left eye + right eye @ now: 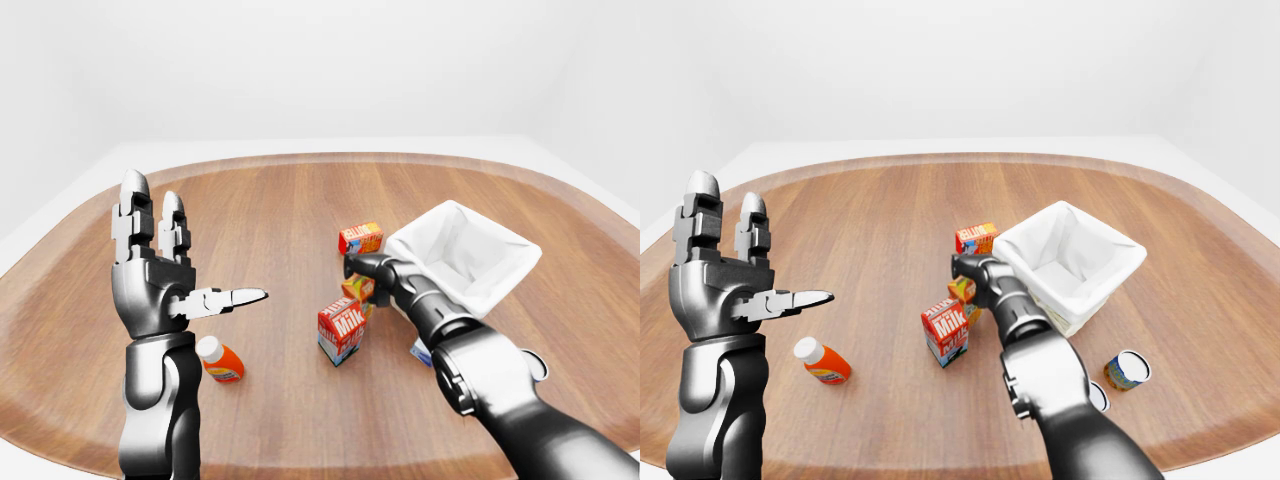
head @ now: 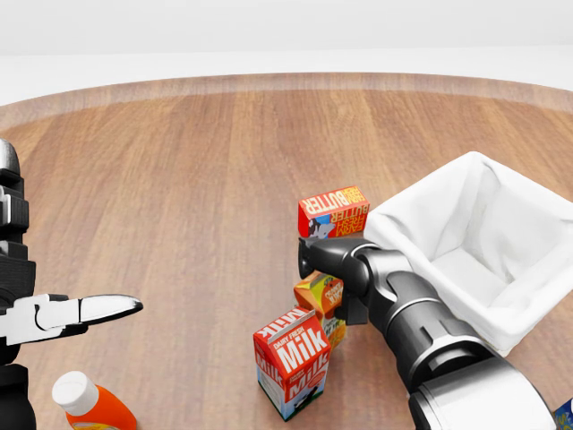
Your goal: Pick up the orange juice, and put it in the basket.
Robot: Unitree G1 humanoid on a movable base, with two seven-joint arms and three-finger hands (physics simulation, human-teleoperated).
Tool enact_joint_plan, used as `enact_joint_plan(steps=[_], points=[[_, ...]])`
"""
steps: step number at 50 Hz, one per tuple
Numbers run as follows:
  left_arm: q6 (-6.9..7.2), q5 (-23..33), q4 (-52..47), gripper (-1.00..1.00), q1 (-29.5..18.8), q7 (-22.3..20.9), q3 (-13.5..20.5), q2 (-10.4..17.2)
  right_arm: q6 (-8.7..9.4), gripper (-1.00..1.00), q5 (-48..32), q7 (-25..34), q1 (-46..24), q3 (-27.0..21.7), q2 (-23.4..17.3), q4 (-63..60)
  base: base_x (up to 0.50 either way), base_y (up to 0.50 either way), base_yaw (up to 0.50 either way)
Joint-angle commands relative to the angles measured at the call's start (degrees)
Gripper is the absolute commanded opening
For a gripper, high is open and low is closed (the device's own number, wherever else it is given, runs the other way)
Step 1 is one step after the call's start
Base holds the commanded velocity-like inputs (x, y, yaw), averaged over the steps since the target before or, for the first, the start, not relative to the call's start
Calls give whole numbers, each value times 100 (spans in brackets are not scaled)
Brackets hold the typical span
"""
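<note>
The orange juice carton [image 2: 317,296] is small and orange, and stands on the wooden table just left of the white cloth-lined basket [image 2: 421,195]. My right hand [image 2: 315,257] reaches in from the lower right and sits over the carton's top, with one finger [image 2: 355,309] down its right side. The hand hides how tightly it holds the carton. My left hand [image 1: 200,245] is raised at the left of the left-eye view, fingers straight up and thumb pointing right, open and empty.
A red butter box [image 2: 333,211] lies just above the juice. A red milk carton [image 2: 291,360] stands below it. An orange bottle with a white cap [image 2: 88,408] lies under my left hand. Two cans [image 1: 1127,369] stand near the table's lower right edge.
</note>
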Motion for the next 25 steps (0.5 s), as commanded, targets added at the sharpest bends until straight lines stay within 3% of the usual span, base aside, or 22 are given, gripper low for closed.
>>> enact_joint_plan(steps=[1, 25], points=[[0, 1, -1, 100, 1, -1, 1, 1, 0, -100, -153, -144, -136, -105, -54, -72, 0, 0, 0], [0, 0, -1, 100, 1, 0, 2, 0, 0, -100, -164, 0, -371, -119, -104, -93, 0, 0, 0]])
